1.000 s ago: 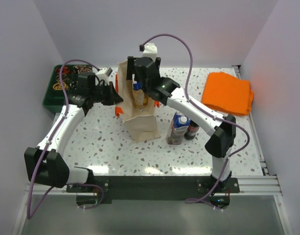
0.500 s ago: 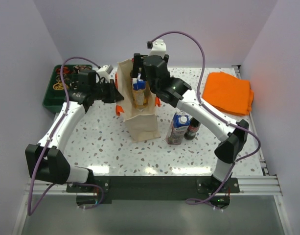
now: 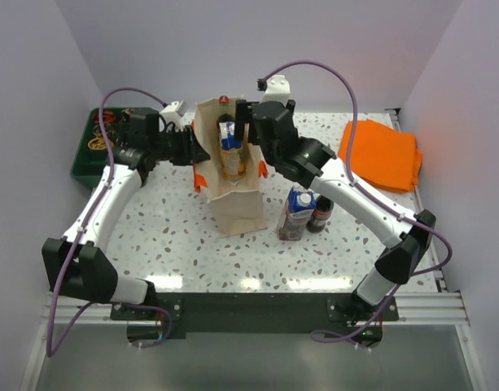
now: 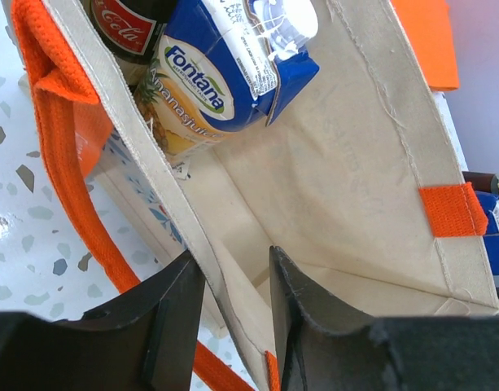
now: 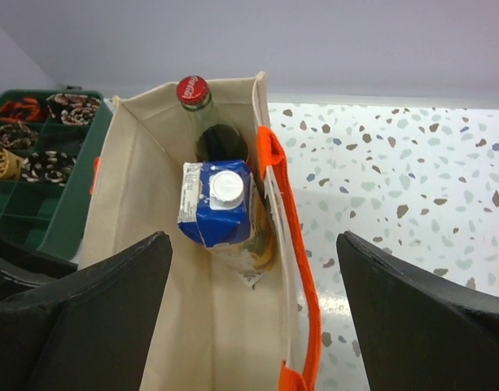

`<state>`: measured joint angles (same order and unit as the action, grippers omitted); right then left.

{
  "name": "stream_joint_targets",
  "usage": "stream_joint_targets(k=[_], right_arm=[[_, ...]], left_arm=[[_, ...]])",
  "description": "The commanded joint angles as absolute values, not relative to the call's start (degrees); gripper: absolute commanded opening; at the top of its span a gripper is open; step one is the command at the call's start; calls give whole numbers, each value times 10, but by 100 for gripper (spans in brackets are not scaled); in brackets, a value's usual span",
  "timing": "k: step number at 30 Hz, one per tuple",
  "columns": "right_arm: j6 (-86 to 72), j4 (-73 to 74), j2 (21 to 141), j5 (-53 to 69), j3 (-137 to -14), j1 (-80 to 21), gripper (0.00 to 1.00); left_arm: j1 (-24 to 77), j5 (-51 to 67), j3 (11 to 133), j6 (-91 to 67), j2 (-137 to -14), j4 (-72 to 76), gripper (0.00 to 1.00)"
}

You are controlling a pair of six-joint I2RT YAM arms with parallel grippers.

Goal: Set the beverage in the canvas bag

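The beige canvas bag (image 3: 237, 199) with orange handles stands upright mid-table. Inside it a blue juice carton (image 5: 216, 204) leans beside a cola bottle with a red cap (image 5: 192, 88); both also show in the left wrist view, the carton (image 4: 225, 73) on top. My left gripper (image 4: 233, 309) is partly open around the bag's left rim (image 4: 180, 228), one finger inside and one outside. My right gripper (image 5: 253, 318) is wide open and empty, above the bag's mouth. In the top view it (image 3: 249, 122) sits at the bag's back right.
A second blue carton (image 3: 296, 213) and a small dark bottle (image 3: 321, 216) stand right of the bag. A folded orange cloth (image 3: 379, 155) lies at the back right. A green tray (image 3: 93, 151) of small items sits at the back left.
My right gripper has risen a little and shifted to the right above the bag's mouth, empty; the juice carton stays inside. The left gripper has begun to open around the rim.
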<state>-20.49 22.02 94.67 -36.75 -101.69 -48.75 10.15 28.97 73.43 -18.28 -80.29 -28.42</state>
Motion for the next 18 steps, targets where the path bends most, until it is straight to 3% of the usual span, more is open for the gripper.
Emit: stream_joint_targets(k=[1,7,18], right_arm=[[-204,241,910,-390,-1007,-490,87],[-211,314,887,-389,-1022,-485,93],[-227,463,842,-326,-1044,-414,97]], left_arm=[[103,292,765,-171,-796,-284,44],[104,253,783,-167,-778,-308,54],[104,135,828,-159,-755,-369,61]])
